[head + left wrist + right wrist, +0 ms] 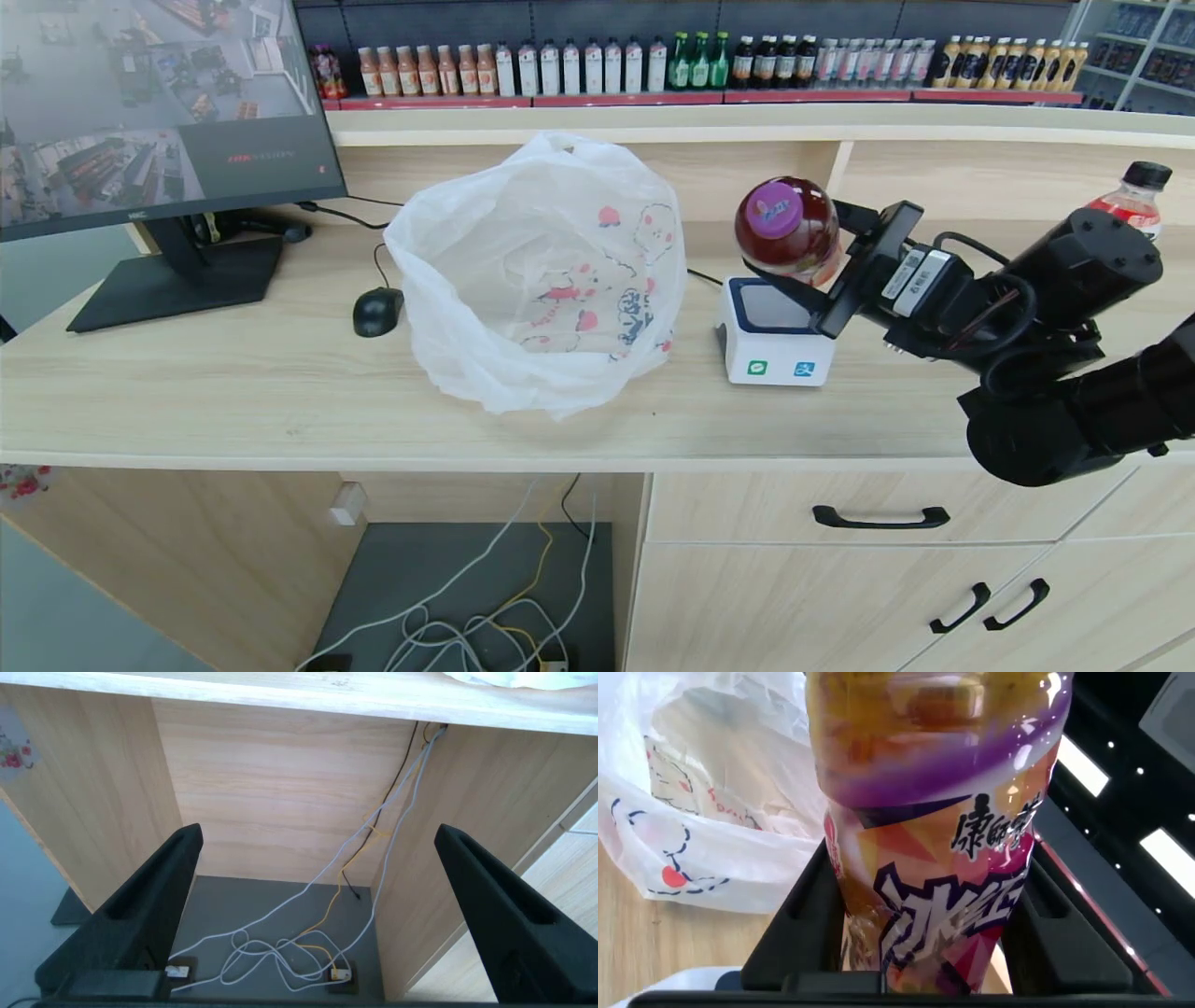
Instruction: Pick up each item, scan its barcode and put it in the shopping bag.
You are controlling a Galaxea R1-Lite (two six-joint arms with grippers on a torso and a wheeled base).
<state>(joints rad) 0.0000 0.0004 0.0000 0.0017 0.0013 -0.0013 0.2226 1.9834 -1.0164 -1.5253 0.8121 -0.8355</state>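
Note:
A bottle (787, 227) of dark red drink with a purple cap lies tilted in my right gripper (814, 259), which is shut on its body. It hangs just above the white barcode scanner (775, 350) on the counter. In the right wrist view the bottle (934, 812) with its purple and orange label sits between the black fingers (799, 919). The white plastic shopping bag (541, 280) stands open to the scanner's left; its printed side (701, 793) is close beside the bottle. My left gripper (318, 845) is open, higher than the counter top, with nothing in it.
A second bottle (1134, 198) stands at the counter's back right. A monitor (159, 103) and a black mouse (377, 311) are on the left. Drawers (878, 518) sit below the right side, and loose cables (308, 952) lie in the gap under the counter.

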